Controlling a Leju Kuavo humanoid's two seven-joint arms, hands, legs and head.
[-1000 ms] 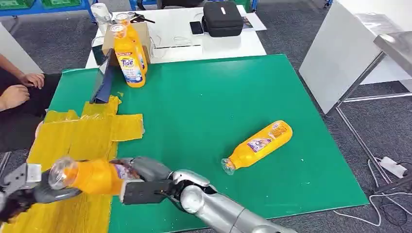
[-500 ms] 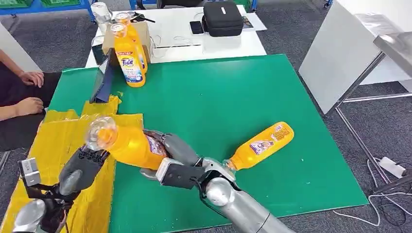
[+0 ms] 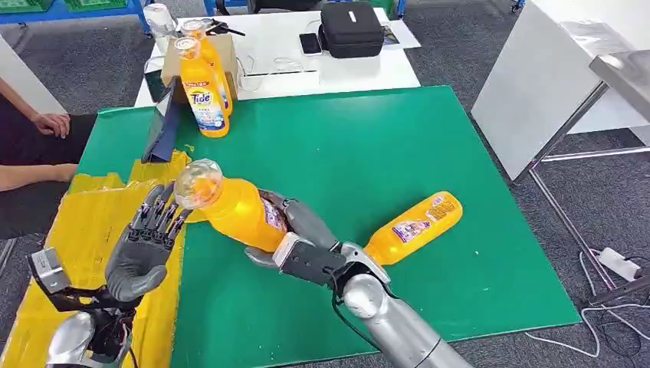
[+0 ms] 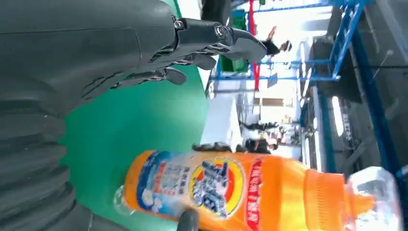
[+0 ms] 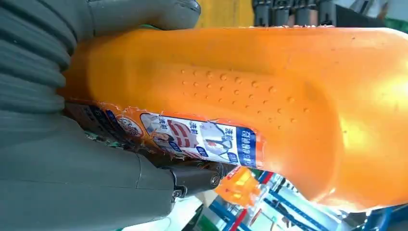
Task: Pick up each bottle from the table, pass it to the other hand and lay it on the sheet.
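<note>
Since a second ago the right hand (image 3: pixel 295 234) has carried its orange bottle (image 3: pixel 234 207) up and away from the near-left corner of the table, and the left hand (image 3: pixel 146 241) has moved up and aside from the neck end, still open. The right hand grips the bottle around its lower body, thumb on one side and fingers wrapped over the label; the bottle is tilted, its clear cap pointing up and to the left. The left hand stands just left of the cap with its fingers (image 3: pixel 157 211) spread and straight, holding nothing — whether the fingertips touch the cap cannot be told from the head view. In the left wrist view the bottle (image 4: pixel 240 192) hangs apart from the open fingers (image 4: pixel 211 38).

Below them lies the yellow sheet (image 3: pixel 84 222), spread over the left side of the green table (image 3: pixel 345 146). A second orange bottle (image 3: pixel 414 228) lies on its side on the green surface, just right of the right arm. Two more bottles (image 3: pixel 203 88) stand upright at the far-left corner, beside a cardboard box (image 3: pixel 226 57). A person's hand (image 3: pixel 52 124) rests at the left edge — a forearm lies nearer.
</note>
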